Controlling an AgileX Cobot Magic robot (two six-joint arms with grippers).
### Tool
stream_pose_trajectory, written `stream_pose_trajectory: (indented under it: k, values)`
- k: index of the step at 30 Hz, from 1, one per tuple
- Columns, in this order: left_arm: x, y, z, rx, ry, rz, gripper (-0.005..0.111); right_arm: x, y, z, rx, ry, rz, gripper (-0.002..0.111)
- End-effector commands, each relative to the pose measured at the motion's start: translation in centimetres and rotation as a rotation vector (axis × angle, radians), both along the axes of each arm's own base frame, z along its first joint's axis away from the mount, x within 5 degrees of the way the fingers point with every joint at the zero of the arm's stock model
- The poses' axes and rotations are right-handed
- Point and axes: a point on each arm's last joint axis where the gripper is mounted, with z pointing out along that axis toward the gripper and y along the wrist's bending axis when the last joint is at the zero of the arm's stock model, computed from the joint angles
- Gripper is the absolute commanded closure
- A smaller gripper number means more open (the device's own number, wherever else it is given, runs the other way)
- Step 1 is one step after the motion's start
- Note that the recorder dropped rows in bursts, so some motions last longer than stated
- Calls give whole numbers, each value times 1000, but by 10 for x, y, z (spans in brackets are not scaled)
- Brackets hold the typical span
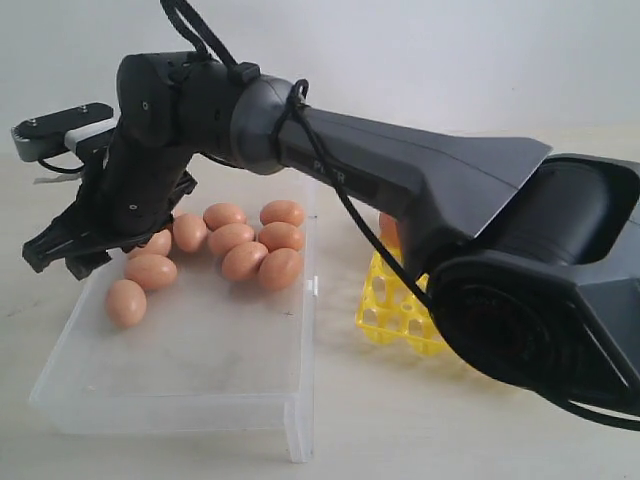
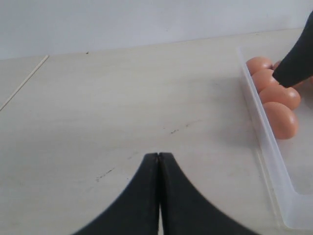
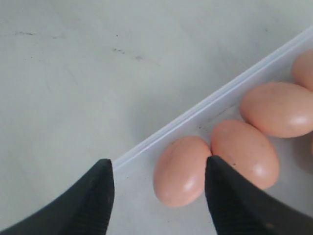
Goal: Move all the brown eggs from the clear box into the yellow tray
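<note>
Hovering part open and empty, right gripper (image 3: 157, 165) straddles a brown egg (image 3: 180, 171) at the nine-o'clock wall of the clear box (image 1: 160, 412). Yellow tray (image 1: 385, 312) sits at three o'clock. Closing here, the outer jaw may catch that wall and jolt the egg.

The exterior camera sits low near the box (image 1: 200, 360), looking across it. The left wrist camera skims the table (image 2: 122, 107) outside the box, facing one wall. The right wrist camera hangs close above that wall; all share the eggs (image 1: 150, 272) beside it.
</note>
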Motion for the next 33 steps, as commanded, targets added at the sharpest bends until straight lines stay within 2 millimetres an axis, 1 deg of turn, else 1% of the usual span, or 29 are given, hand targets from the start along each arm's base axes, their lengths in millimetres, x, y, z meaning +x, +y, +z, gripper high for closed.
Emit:
stream_pose_trajectory:
  k: [1,4,9,16,25,33]
  values:
    - [0,-1,2,-8,-11,-6,107,3,3,-12,2,4,-37,54]
    - [0,-1,2,-8,-11,-6,107,2,2,-23,-25,53,-67,54]
    - [0,-1,2,-8,-11,-6,107,4,1,-24,-26,61,-103,54]
    - [0,-1,2,-8,-11,-6,107,5,3,-42,-35,92,-125,54]
    - [0,-1,2,-8,-11,-6,107,7,6,-56,-19,116,-158,54]
    - [0,-1,2,-8,-11,-6,107,10,8,-77,-21,114,-177,54]
